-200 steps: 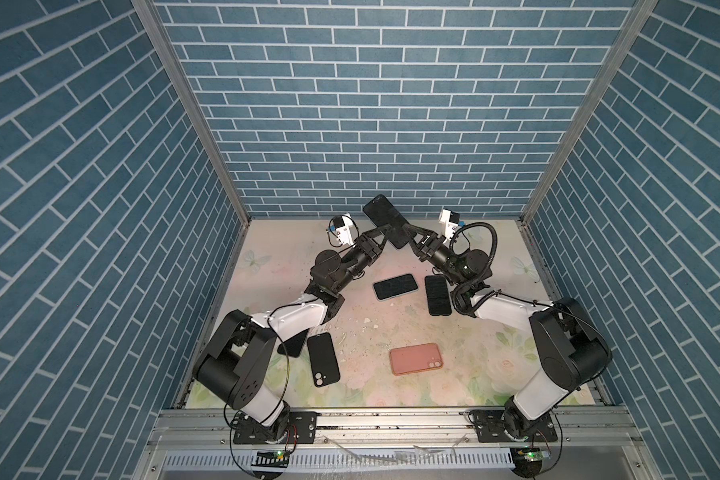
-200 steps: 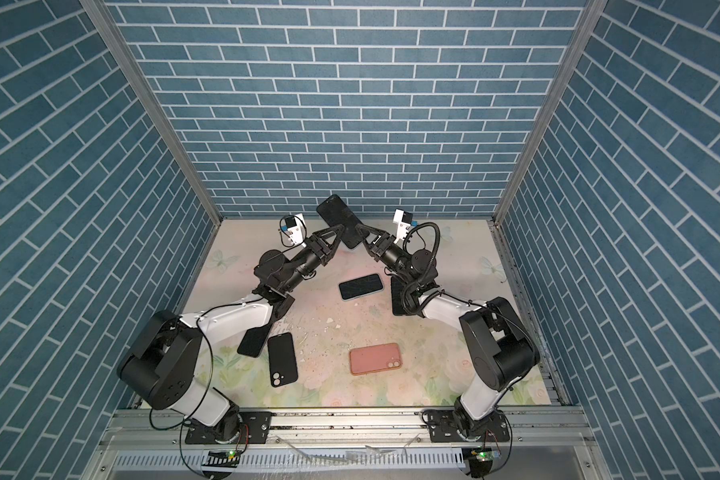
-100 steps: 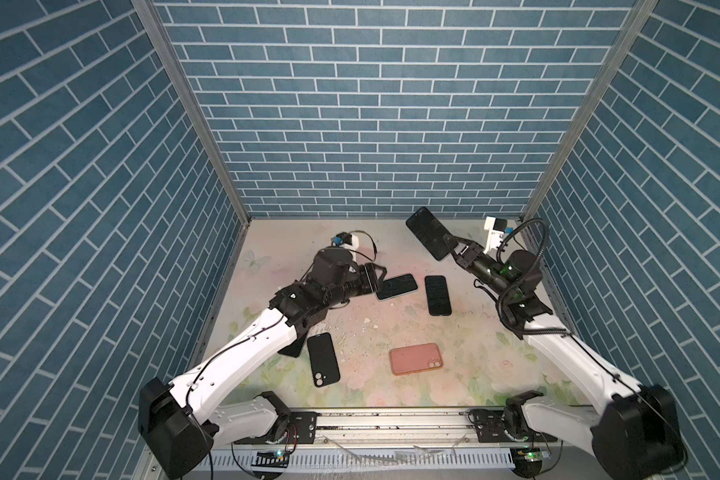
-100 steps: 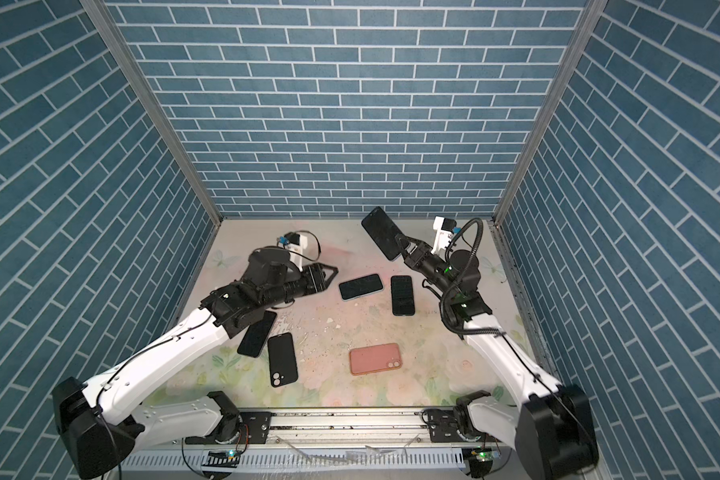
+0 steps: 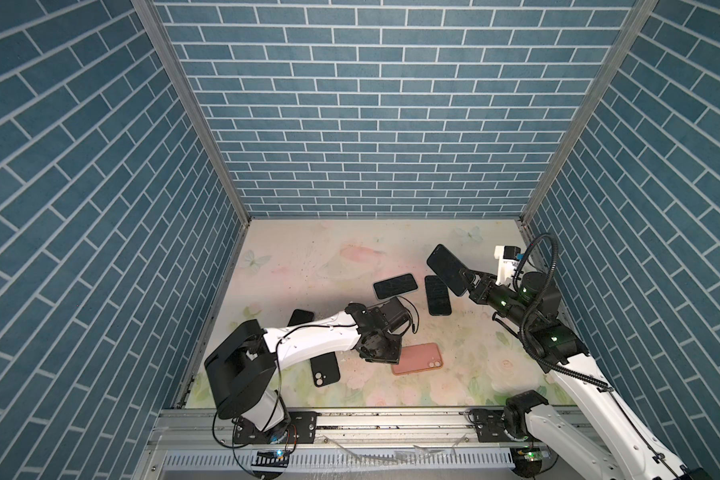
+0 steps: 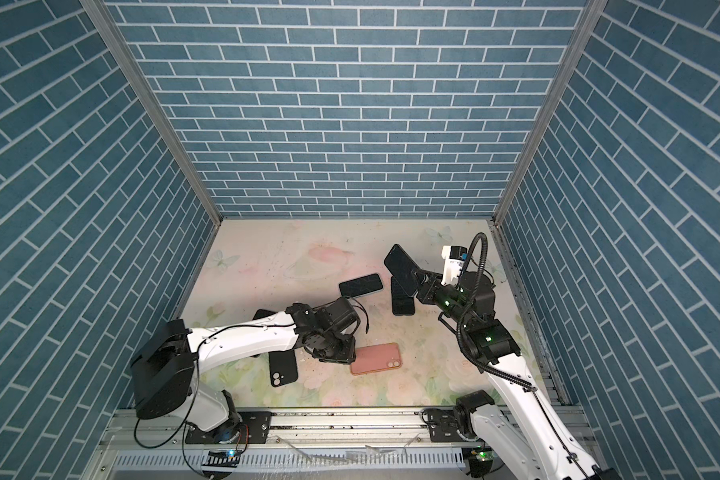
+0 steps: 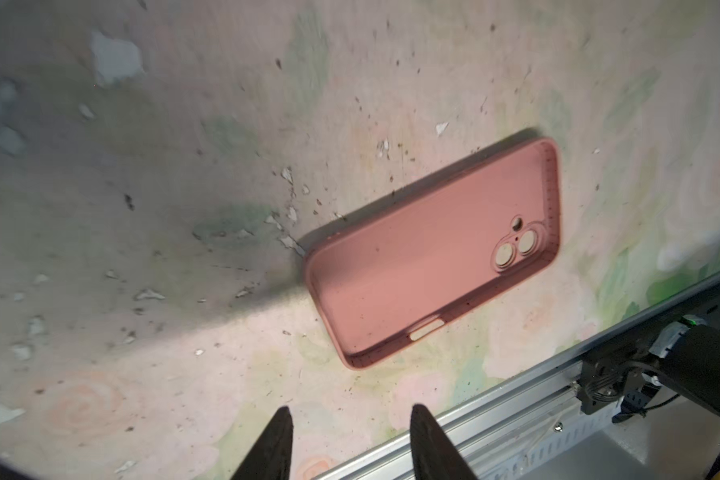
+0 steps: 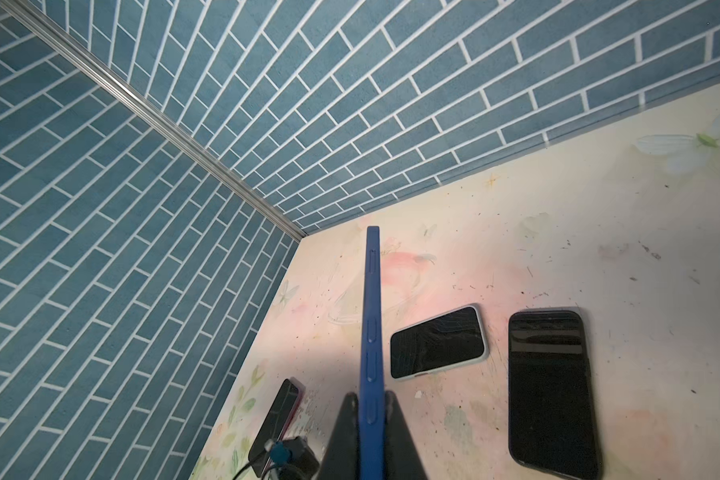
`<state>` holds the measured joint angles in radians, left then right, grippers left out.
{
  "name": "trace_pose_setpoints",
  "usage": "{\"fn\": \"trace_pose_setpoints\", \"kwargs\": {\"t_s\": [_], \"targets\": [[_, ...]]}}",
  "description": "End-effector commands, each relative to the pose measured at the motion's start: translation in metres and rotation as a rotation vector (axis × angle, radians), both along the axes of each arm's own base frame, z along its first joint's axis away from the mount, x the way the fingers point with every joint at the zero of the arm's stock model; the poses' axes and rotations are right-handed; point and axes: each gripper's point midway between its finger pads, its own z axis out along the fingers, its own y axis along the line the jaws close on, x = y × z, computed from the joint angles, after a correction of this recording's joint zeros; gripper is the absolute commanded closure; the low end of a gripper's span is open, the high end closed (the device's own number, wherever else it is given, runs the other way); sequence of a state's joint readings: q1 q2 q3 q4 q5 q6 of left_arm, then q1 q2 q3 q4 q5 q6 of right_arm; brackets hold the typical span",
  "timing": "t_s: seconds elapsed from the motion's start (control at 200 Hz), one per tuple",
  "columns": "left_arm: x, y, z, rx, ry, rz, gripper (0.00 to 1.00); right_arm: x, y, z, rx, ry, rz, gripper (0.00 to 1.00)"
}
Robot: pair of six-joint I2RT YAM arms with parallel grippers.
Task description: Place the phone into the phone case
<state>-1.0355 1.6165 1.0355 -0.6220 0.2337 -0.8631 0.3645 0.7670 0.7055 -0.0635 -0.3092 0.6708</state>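
While the right hand (image 5: 468,280) pinched the blue-sided phone (image 5: 445,268) by one end, holding it off the counter (image 5: 308,257) at the right rear, the pink phone case (image 5: 417,358) lay flat near the front, open side up. The cavity showed bare lining and camera cut-outs only, with no phone in it. Left hand (image 7: 350,415) hung at the case's left end, fingers (image 7: 281,436) spread, gripping nothing. White-cased phone (image 5: 395,286) and black phone (image 5: 438,295) lay screen-up mid-counter, apart from the case.
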Motion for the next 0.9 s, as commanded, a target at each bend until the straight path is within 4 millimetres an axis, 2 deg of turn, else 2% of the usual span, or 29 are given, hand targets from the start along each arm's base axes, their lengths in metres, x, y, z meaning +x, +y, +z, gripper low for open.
{"fn": "trace_pose_setpoints", "kwargs": {"t_s": [0.0,0.18,0.56,0.73,0.895], "targets": [[-0.009,-0.002,-0.021,0.026,0.053,0.015,0.54,-0.010,-0.003,0.025,-0.008,-0.105,0.011,1.00],[-0.005,-0.005,-0.031,0.058,0.058,0.005,0.59,-0.020,-0.009,0.028,-0.002,-0.117,-0.002,1.00],[0.002,0.006,-0.053,0.081,0.115,0.019,0.89,-0.022,-0.014,0.030,-0.020,-0.116,-0.020,1.00],[0.022,0.018,-0.050,0.107,0.058,0.017,1.00,-0.022,-0.015,0.028,-0.049,-0.107,-0.025,1.00],[0.048,0.035,-0.040,0.102,-0.011,0.063,1.00,-0.020,-0.012,0.021,-0.071,-0.086,-0.008,1.00]]}}
